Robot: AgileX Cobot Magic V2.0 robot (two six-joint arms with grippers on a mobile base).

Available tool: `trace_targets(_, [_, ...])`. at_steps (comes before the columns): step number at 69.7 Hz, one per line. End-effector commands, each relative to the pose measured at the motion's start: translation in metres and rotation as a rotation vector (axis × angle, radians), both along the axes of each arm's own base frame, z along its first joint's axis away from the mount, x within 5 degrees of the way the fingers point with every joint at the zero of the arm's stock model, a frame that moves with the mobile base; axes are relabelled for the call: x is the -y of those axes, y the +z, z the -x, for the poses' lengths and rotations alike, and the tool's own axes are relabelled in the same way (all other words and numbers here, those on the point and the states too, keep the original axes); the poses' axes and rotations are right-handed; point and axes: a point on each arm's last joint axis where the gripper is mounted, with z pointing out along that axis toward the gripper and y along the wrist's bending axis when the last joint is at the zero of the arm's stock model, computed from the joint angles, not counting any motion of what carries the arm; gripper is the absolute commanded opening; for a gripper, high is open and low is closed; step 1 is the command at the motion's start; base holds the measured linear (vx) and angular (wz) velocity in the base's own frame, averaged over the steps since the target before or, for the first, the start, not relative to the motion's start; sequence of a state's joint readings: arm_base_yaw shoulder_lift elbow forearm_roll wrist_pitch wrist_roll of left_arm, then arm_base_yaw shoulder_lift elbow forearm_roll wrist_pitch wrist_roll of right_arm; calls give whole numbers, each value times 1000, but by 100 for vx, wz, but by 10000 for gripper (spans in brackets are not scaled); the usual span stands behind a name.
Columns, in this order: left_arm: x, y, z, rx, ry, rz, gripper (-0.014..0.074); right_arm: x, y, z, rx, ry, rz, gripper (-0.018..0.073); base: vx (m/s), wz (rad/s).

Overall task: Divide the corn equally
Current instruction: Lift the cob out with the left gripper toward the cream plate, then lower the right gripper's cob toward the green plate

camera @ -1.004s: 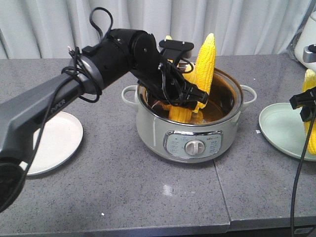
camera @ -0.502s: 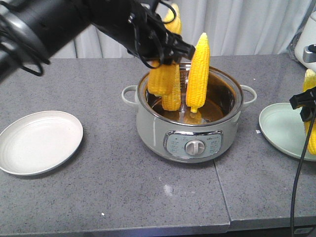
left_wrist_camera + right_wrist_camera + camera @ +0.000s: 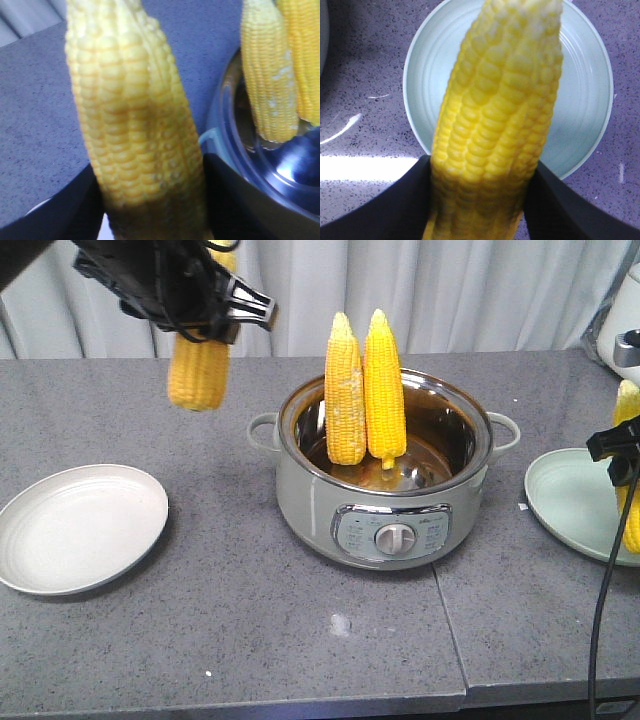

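Note:
My left gripper [image 3: 205, 325] is shut on a yellow corn cob [image 3: 198, 370] that hangs in the air left of the pot [image 3: 395, 510]; up close that cob [image 3: 135, 115] fills the left wrist view between the dark fingers [image 3: 60, 210]. Two more cobs [image 3: 364, 390] stand upright inside the pot, and they show at the right as cobs [image 3: 272, 75] in the left wrist view. At the right edge my right gripper [image 3: 625, 445] is shut on another cob [image 3: 630, 500] over the pale green plate [image 3: 565, 500]. From the right wrist, this cob [image 3: 500, 120] hangs above that plate [image 3: 585, 100].
A white plate [image 3: 80, 530] lies at the left on the grey stone table [image 3: 300, 640]. The pot has side handles [image 3: 262, 430] and a front dial [image 3: 397, 538]. A white appliance [image 3: 625, 320] stands at the back right. A black cable [image 3: 600, 620] hangs at the right.
My left arm has lifted one cob out of the pot and carried it up and left. The two cobs left in the pot have shifted closer together. The right arm has not moved.

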State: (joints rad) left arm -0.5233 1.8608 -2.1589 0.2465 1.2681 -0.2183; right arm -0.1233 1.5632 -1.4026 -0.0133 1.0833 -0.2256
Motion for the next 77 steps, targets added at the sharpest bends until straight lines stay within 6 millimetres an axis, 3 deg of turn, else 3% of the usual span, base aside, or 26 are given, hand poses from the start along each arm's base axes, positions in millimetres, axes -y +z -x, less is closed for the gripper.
trace_targets(1, [-24,34,12,105,44,42,154,2,20,3,89,-3,19,167,0,0])
trace_targets(16, [-59,29,14,75,117,11,154,2,20,3,88,-3,19,167,0,0])
trace_targets(41, [-119,-6,38,-36,232,-58,154,2,20,3,88,-3,19,167,0,0])
trace_targets(54, [-131,-39,54,-106,243,-85,154,2,20,3,88,-3,19,167,0,0])
trace_targets(77, [-130,-91,74,-177,203,-62,154,2,20,3,88,-3,19,167,0,0])
